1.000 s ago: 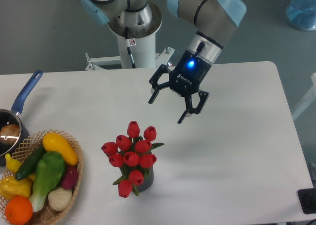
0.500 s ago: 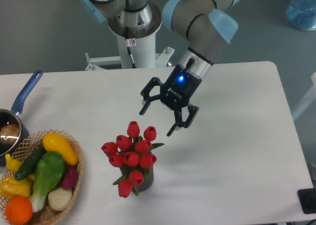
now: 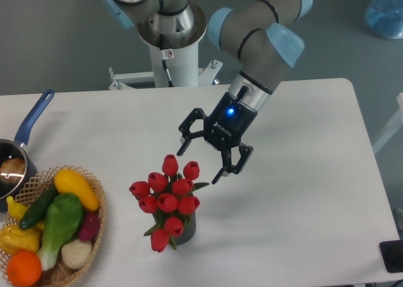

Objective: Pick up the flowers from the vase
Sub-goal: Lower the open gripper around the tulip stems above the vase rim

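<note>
Overhead, the gripper (image 3: 199,163) was observed with its two fingers spread wide apart and nothing between them, positioned just above and slightly right of the flowers (image 3: 166,197), without visible contact. The flowers stood upright in the vase (image 3: 184,230), which rested on the white table (image 3: 302,174) near its front edge, largely hidden by the blooms. A wicker basket (image 3: 94,227) of vegetables sat to the left of the vase, and a blue-handled saucepan (image 3: 28,126) lay at the table's left edge.

White table (image 3: 302,192), vase (image 3: 184,231) of flowers (image 3: 166,196), wicker basket (image 3: 97,221), saucepan (image 3: 17,150)
</note>
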Robot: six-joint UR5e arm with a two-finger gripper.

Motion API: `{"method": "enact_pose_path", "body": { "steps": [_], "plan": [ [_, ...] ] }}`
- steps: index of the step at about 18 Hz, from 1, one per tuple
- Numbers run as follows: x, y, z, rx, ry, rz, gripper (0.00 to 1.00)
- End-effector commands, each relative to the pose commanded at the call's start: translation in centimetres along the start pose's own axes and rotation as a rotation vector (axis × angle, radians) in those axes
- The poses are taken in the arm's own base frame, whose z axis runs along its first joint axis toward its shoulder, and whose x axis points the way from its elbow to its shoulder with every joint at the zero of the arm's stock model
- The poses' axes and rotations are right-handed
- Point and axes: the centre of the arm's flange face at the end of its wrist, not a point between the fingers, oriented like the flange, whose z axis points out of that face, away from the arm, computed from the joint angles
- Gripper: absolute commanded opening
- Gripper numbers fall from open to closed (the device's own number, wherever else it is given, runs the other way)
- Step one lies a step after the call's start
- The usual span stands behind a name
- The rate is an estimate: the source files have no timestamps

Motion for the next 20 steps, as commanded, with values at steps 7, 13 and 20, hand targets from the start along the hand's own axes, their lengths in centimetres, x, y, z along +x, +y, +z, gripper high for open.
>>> {"method": "enact_pose_path", "body": {
  "steps": [7,13,20],
  "plan": [
    [-0.4,-0.1,1.0,-0.001,0.008,0.012,1.00],
    [0.0,-0.6,2.2,-0.003,0.028,0.025,1.00],
    [0.2,-0.6,3.5,-0.006,0.046,0.032,1.00]
  ]
}}
